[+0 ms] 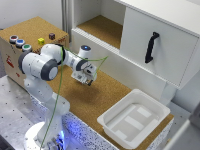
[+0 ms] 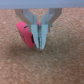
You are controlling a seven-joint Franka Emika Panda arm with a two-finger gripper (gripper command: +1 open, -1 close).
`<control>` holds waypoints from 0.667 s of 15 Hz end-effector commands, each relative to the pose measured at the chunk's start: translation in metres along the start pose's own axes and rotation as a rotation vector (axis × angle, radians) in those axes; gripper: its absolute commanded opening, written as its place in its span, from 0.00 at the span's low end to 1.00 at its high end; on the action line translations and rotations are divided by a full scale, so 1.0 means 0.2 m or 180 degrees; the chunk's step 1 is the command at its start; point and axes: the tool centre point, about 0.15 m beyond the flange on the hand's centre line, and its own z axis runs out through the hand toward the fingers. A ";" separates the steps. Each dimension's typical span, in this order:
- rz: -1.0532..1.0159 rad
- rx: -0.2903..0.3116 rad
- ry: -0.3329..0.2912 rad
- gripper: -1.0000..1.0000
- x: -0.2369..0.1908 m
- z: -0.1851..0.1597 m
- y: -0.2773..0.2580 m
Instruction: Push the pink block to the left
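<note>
From the exterior view, we saw the arm [image 1: 47, 62] reaching over the cork counter [image 1: 107, 97], with its gripper [image 1: 85, 77] held low above the surface, roughly midway between the box of coloured buttons [image 1: 22, 42] at the exterior view's left and the white tray [image 1: 112, 127] at the exterior view's right. The pink block itself was hidden from us there, probably tucked behind the gripper.

In the wrist view, we found the pink block [image 2: 25, 35] sitting on the cork, touching or just beside one of the fingers [image 2: 33, 31], on its outer side and not between the two. The gripper [image 2: 39, 46] had its fingertips pressed together, with nothing pinched. The picture was blurred, so we could not say whether finger and block truly met.

We judged the block to be light, stiff and small, likely to slide easily on the cork yet also to turn or slip off a narrow finger. No hold seemed needed; a flat push low against the middle of its side looked the safer way.
</note>
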 end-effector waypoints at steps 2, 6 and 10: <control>0.0210 -0.0204 -0.0008 0.00 0.16 0.12 -0.13; 0.0391 -0.0325 -0.0033 0.00 0.13 0.10 0.00; 0.0413 -0.0338 0.0050 0.00 0.17 0.06 0.06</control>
